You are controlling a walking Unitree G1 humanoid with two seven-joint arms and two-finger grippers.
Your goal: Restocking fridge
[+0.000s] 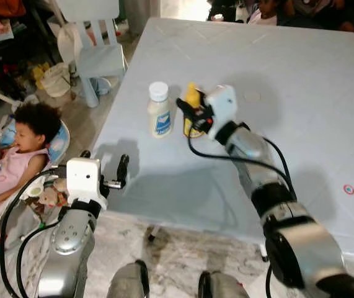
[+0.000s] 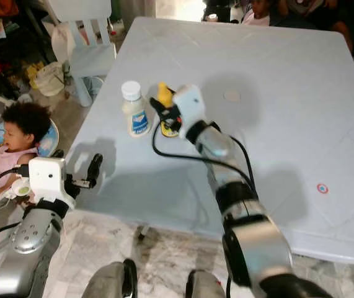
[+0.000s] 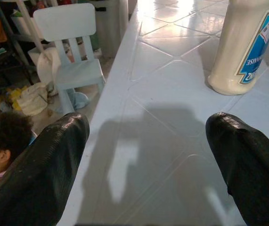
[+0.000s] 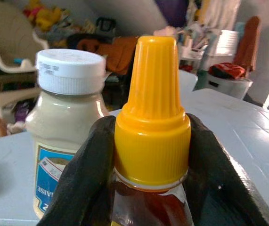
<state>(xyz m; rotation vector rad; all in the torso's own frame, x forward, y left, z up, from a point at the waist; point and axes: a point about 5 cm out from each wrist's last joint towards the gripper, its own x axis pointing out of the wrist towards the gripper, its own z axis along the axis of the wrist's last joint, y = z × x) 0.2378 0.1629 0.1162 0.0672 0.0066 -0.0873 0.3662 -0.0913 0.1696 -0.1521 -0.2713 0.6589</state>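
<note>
Yellow plastic caps the bottle (image 4: pixel 151 108) that the right end effector (image 1: pixel 192 115) has between its two black fingers (image 4: pixel 85 174), which sit clamped on either side of the ribbed cap's wide lower part, as the right wrist view shows. That bottle stands upright on the pale blue counter (image 1: pixel 300 81), just beside a white-lidded mayonnaise jar (image 1: pixel 159 110) that stands on its left, the two near each other but seemingly not touching. Judging from the task, the step in hand is lifting the yellow-capped bottle clear so it can be carried to the fridge. To do it well, the grip should hold firm on the cap's wide lower part so the bottle cannot slip down, and the lift should go straight up before any sideways swing, since the jar is close enough to be knocked over. Keeping the bottle vertical while the robot turns would also spare the cap any strain. The left end effector (image 1: pixel 122 171) hovers at the near left edge of the counter with its fingers apart and nothing between them; from its wrist camera the jar sits ahead of it, so it looks well placed to take that next. A small child (image 1: pixel 22 152) sits in a child's seat to the robot's left, near that arm, so any turn toward that side calls for care.
</note>
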